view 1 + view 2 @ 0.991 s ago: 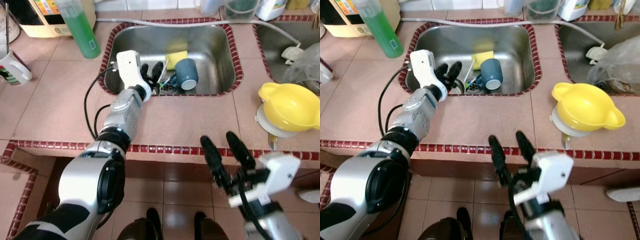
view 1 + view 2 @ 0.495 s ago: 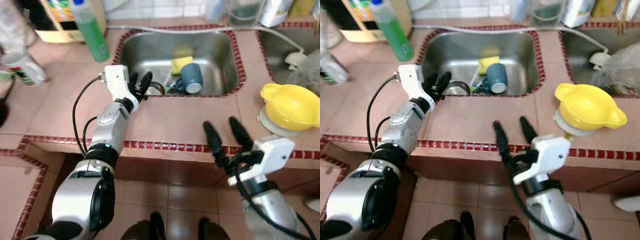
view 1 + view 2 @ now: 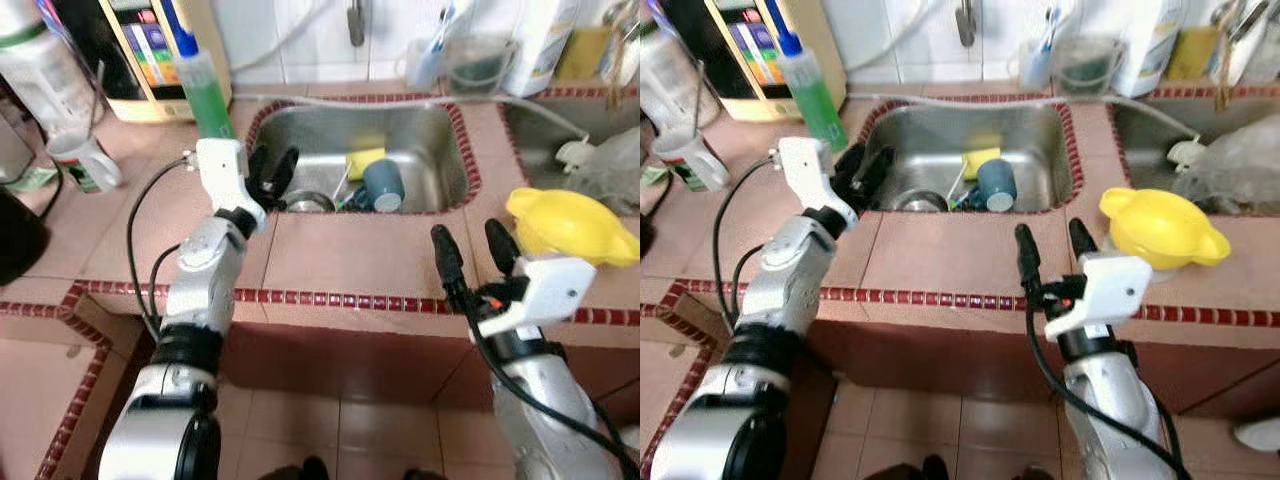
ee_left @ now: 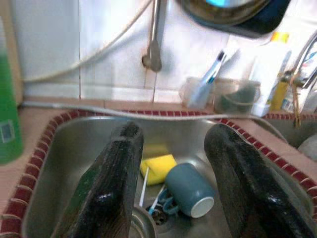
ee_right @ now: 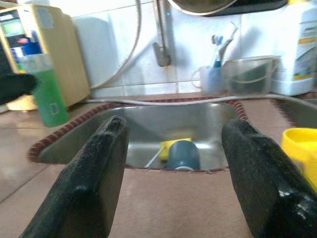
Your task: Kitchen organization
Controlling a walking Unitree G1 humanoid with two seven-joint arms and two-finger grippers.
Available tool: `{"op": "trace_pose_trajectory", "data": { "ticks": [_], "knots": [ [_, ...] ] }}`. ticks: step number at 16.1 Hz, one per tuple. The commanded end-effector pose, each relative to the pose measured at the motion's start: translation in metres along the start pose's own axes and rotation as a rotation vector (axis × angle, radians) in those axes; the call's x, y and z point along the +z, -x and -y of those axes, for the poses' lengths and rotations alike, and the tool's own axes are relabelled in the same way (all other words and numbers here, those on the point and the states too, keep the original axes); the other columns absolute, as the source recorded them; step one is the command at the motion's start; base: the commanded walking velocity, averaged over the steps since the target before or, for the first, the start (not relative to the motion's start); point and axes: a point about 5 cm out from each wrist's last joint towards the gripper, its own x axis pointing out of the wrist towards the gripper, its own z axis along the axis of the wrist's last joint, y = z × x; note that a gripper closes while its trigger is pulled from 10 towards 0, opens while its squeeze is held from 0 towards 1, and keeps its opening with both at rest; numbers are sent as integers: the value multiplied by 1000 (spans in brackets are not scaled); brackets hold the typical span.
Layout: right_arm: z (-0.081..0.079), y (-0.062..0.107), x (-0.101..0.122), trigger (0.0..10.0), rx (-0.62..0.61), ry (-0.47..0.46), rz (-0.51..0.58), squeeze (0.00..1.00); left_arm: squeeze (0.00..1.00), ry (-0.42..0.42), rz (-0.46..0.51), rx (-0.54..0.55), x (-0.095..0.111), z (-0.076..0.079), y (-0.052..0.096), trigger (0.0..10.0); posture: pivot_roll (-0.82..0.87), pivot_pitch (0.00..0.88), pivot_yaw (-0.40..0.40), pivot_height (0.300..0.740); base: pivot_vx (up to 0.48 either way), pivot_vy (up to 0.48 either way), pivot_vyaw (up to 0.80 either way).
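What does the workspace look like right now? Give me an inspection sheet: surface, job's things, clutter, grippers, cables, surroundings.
Surface: pink tiled counter with red trim, sink set in it.
Job's things: blue mug on its side in the sink, yellow sponge behind it, metal bowl at the front left of the sink.
Clutter: green bottle, white mug, yellow jug on the counter to the right of the sink.
Grippers: left gripper open at the sink's left rim; right gripper open over the counter's front edge; both empty.
Cables: black cable looping along the left arm; white hose behind the sink.
Surroundings: tiled wall, tap, tub.
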Motion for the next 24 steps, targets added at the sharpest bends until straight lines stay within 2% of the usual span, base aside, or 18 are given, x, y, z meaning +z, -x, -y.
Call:
{"op": "trace_pose_trajectory", "data": {
  "ticks": [1, 5, 7, 9, 10, 11, 14, 16, 18, 22, 24],
  "knots": [
    [1, -3, -2, 10000, -30, 17, -2, 0, 0, -19, -12, -6, 1, 3, 4, 10000, -170, 71, 127, 740, 0, 0, 0],
    [4, -9, -16, 10000, -63, 2, -82, 0, 0, -54, -23, -4, -5, 6, 19, 10000, -153, 51, 114, 740, 0, 0, 0],
    [2, -9, -27, 10000, -59, 93, -65, 0, 0, -64, -45, 37, -17, 1, 32, 10000, -149, 44, 110, 740, 0, 0, 0],
    [6, -3, -38, 10000, -81, 105, -90, 0, 0, -108, -58, 52, -25, -2, 44, 10000, -139, 38, 106, 740, 0, 0, 0],
    [8, 1, -47, 10000, -93, 118, -120, 0, 0, -152, -94, 76, -33, -8, 52, 10000, -136, 30, 104, 740, 0, 0, 0],
    [8, 1, -49, 10000, -93, 117, -121, 0, 0, -171, -104, 79, -36, -9, 54, 10000, -136, 29, 104, 740, 0, 0, 0],
    [6, 2, -61, 10000, -92, 104, -116, 0, 0, -108, -138, 113, -53, -15, 66, 10000, -129, 5, 94, 740, 0, 0, 0],
    [5, 1, -65, 10000, -84, 115, -117, 0, 0, -89, -155, 132, -57, -15, 66, 10000, -123, 0, 87, 740, 0, 0, 0],
    [7, -3, -66, 10000, -81, 123, -108, 0, 0, -158, -125, 147, -53, -16, 63, 10000, -121, 0, 81, 740, 0, 0, 0],
    [13, -3, -68, 10000, -76, 137, -96, 0, 0, -141, -91, 149, -47, -12, 57, 10000, -104, 0, 75, 740, 0, 0, 0],
    [14, -3, -68, 10000, -79, 133, -87, 0, 0, -180, -99, 129, -47, -9, 57, 10000, -100, 0, 73, 740, 0, 0, 0]
  ]
}}
